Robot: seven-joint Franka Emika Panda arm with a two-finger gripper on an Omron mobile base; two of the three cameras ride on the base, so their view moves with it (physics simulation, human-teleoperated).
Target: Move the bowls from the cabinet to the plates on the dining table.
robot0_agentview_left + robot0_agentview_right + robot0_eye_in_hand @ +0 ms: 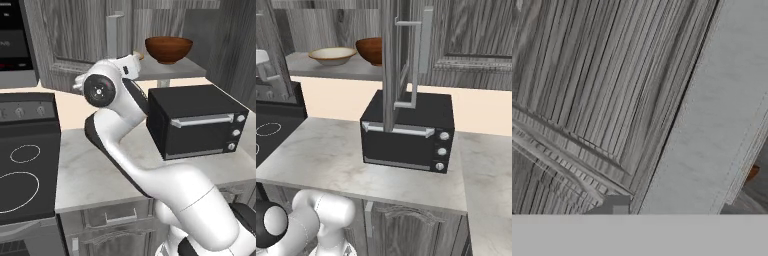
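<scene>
The arm reaches up toward the cabinet, and its hand end tucks in behind the open door's edge, so the fingertips are hidden. Whether the pincer is spread or pressed together, I cannot tell. The hand view is close on grey wood grain and a pale flat band, too near to read clearly; a small orange speck shows at its right edge and I can't say what it is.

On the shelf, the brown bowl sits upright, deep and glossy, reddish-brown. From the right base view, the door with its bar handle cuts off part of it. Just beside it sits the cream bowl, shallower, pale beige. Below, a black oven stands on the marbled counter, with the stove to the left.
</scene>
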